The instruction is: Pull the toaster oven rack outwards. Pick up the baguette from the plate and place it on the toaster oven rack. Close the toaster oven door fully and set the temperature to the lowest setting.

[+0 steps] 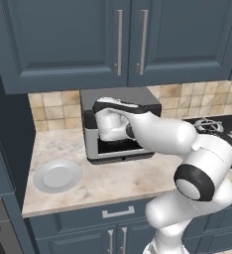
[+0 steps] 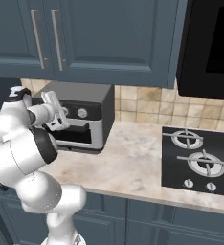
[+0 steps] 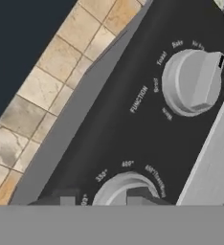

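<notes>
The toaster oven (image 1: 119, 97) (image 2: 79, 93) stands on the counter against the tiled wall, and its door (image 2: 83, 126) looks closed. My gripper (image 3: 102, 199) (image 2: 62, 116) is pressed up to the black control strip (image 3: 133, 129). Its two fingertips (image 3: 66, 199) stand at the temperature knob (image 3: 125, 183), one left of it and one over its middle. Whether they pinch the knob is hidden at the picture's bottom. The function knob (image 3: 193, 81) sits further along the strip, untouched. To the oven's left, the white plate (image 1: 57, 175) lies bare. The baguette and the rack are hidden.
A black gas hob (image 2: 200, 160) (image 1: 218, 126) lies to the right of the oven. Blue wall cabinets (image 1: 88, 39) hang low above it. A dark appliance (image 2: 212, 48) hangs over the hob. My arm (image 1: 162, 134) covers much of the oven front.
</notes>
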### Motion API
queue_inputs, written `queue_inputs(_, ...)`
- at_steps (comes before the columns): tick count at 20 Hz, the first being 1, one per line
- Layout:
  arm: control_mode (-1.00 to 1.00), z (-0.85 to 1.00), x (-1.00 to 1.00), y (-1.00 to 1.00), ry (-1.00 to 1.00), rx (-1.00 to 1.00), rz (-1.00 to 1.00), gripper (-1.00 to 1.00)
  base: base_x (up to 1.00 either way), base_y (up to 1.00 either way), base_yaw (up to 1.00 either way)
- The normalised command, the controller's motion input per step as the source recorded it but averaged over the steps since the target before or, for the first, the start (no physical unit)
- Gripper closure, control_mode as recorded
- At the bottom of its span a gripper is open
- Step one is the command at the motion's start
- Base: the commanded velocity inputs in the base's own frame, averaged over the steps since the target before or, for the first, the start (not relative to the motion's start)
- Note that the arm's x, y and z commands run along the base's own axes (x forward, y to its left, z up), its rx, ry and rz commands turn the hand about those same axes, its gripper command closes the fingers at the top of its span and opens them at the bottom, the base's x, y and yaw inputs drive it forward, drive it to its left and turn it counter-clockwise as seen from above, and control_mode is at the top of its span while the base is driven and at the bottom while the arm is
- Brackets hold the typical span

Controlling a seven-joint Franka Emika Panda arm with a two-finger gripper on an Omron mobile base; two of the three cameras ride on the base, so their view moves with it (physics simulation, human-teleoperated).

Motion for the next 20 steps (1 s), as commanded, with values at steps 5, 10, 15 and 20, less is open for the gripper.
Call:
queue_inputs(5,-1.00,-0.44,0.37,0.00,0.36,-0.78,0.33,1.00,0.00,0.00,0.00)
queue_inputs(10,-1.00,-0.52,0.43,0.00,0.36,-0.77,0.37,1.00,0.00,0.00,0.00)
queue_inputs(15,-1.00,-0.71,0.73,-0.03,0.35,-0.72,0.43,1.00,0.00,0.00,0.00)
queue_inputs(20,-1.00,-0.72,0.79,-0.04,0.37,-0.70,0.46,1.00,0.00,0.00,0.00)
